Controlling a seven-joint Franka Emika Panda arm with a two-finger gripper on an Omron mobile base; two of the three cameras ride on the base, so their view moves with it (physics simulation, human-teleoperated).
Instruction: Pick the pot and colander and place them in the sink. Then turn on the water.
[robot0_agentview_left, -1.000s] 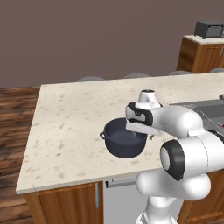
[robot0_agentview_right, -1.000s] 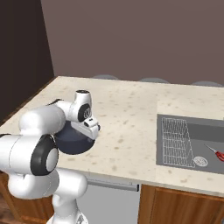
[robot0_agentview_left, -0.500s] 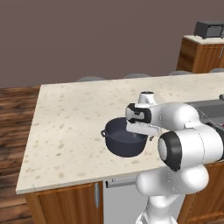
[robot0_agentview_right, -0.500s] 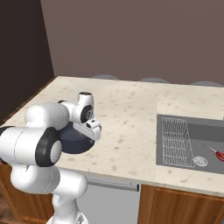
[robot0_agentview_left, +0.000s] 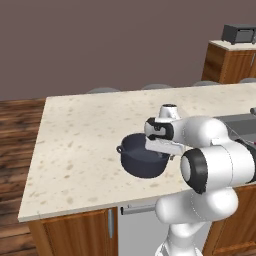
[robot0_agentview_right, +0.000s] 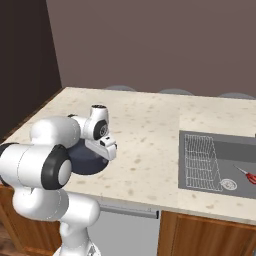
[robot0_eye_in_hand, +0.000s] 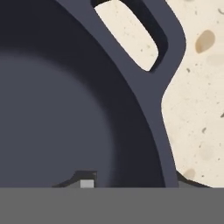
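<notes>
The pot (robot0_agentview_left: 142, 159) stands upright on the speckled tabletop (robot0_agentview_left: 90, 135) near its front edge, roughly midway along the stretch left of the sink. The left base view shows its open mouth and one loop handle on its left side; the right base view shows just a dark curve of the pot (robot0_agentview_right: 85, 161) behind the white arm. The hand view looks straight down into it, with the dark inside of the pot (robot0_eye_in_hand: 65, 109), the rim running diagonally and a loop handle (robot0_eye_in_hand: 168, 41) over bare tabletop. There one fingertip (robot0_eye_in_hand: 85, 179) rises inside the pot and the other shows just outside the wall, so the jaws straddle the rim at the pot's right side; I cannot tell whether they press on it.

The gripper (robot0_agentview_left: 161, 150) hangs over that rim. The sink (robot0_agentview_right: 220, 150), with its wire rack (robot0_agentview_right: 201, 162) and a red-handled tool (robot0_agentview_right: 247, 175), lies toward the tabletop's right end, well apart from the pot. A microwave (robot0_agentview_left: 239, 33) sits on a far cabinet.
</notes>
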